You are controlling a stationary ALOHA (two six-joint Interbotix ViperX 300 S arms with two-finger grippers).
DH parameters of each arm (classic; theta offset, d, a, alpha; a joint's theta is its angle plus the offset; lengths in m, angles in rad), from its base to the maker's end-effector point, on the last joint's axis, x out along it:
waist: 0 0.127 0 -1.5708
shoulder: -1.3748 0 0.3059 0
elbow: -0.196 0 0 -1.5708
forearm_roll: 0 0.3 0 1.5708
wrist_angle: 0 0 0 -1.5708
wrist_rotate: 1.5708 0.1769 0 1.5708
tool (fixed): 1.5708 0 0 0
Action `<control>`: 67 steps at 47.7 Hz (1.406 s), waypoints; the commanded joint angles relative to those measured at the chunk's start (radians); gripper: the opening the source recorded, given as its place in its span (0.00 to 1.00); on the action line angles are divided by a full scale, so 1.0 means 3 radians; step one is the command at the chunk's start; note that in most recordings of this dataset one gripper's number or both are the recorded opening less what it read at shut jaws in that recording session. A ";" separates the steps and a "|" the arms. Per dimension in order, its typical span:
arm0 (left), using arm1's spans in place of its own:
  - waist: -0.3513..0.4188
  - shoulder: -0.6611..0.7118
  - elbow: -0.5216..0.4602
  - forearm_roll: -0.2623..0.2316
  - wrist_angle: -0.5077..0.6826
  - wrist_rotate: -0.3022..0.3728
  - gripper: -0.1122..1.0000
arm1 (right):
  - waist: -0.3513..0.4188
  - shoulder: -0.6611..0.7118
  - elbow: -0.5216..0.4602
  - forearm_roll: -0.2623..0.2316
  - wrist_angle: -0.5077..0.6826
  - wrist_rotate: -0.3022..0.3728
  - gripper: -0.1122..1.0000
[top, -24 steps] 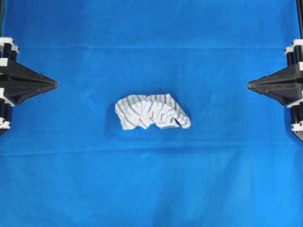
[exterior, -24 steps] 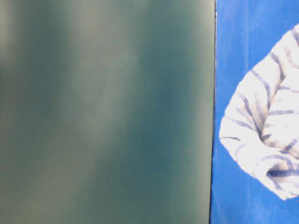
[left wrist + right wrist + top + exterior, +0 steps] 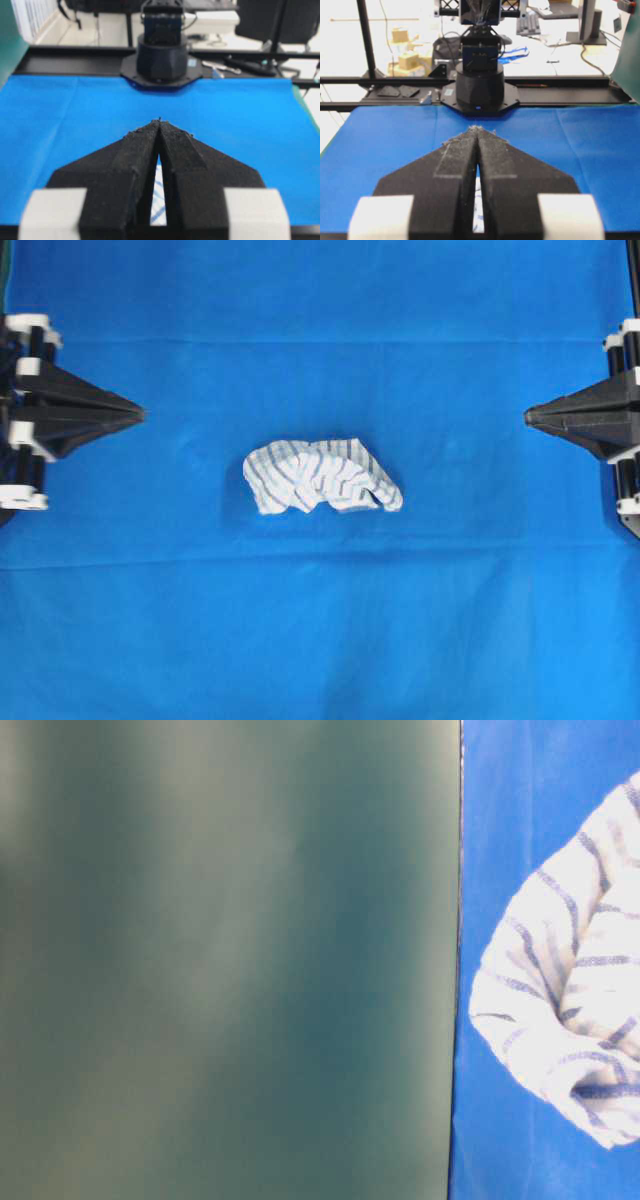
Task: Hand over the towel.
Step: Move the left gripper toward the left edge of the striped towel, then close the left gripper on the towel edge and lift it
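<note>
Both my tools are closed and empty. Left tool (image 3: 135, 416) sits at the left edge of the table, right tool (image 3: 530, 418) at the right edge, tips pointing at each other across the middle. Wrist views confirm: fingers meet at the tips on both, nothing between them.

Towel (image 3: 322, 477) lies crumpled in a low heap near the table centre, between the two tools and a bit nearer than their line, well apart from both. It rests on the blue cloth (image 3: 320, 640) that covers the table.

Risks from here, as I judge them:
- Tools are closed. If I descend without opening, I just push the heap around.
- Towel is soft and bunched. A pinch on one top fold may lift a single layer and let the rest drag or slip out.
- Going too deep could catch the blue cloth with the towel and pull the whole cover up.
- At the handover, the hanging part will be limp and shapeless. Second tool may close on air or on the first tool's fingers if there is too little free fabric.
- Releasing before the second grip is firm drops it.

Count: one towel, one blue cloth, two tools. The table-level view is mostly blocked by a blurred dark green surface (image 3: 230, 960); only the towel's edge shows beside it.
</note>
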 commanded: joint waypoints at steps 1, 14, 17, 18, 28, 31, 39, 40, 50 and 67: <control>-0.0005 0.0266 -0.0210 -0.0005 -0.0031 0.0005 0.11 | -0.0005 0.0026 -0.0072 0.0005 -0.0010 0.0010 0.10; -0.0005 0.1171 -0.0685 -0.0015 0.0481 -0.0056 0.61 | -0.0005 0.0026 -0.0061 0.0005 0.0051 0.0020 0.10; -0.0005 0.1391 -0.0849 -0.0015 0.0747 -0.0061 0.77 | -0.0005 0.0026 -0.0061 0.0005 0.0061 0.0020 0.10; -0.0010 0.1447 -0.0895 -0.0015 0.0818 -0.0061 0.81 | -0.0005 0.0026 -0.0061 0.0005 0.0061 0.0020 0.10; -0.0015 0.2142 -0.1222 -0.0015 0.1166 -0.0061 0.94 | -0.0010 0.0077 -0.0051 0.0005 0.0061 0.0020 0.10; -0.0015 0.2337 -0.1253 -0.0020 0.1166 -0.0066 0.95 | -0.0005 0.0097 -0.0046 0.0005 0.0061 0.0020 0.10; -0.0015 0.2761 -0.1319 -0.0031 0.1140 -0.0066 0.94 | -0.0010 0.0128 -0.0041 0.0005 0.0077 0.0020 0.10; -0.0015 0.2792 -0.1324 -0.0036 0.1135 -0.0061 0.94 | -0.0010 0.0128 -0.0036 0.0005 0.0082 0.0020 0.10; -0.0020 0.2858 -0.1340 -0.0031 0.1273 -0.0015 0.87 | -0.0010 0.0128 -0.0041 0.0005 0.0092 0.0020 0.10; -0.0020 0.2623 -0.1401 -0.0020 0.1289 0.0097 0.16 | -0.0010 0.0133 -0.0041 0.0005 0.0097 0.0020 0.10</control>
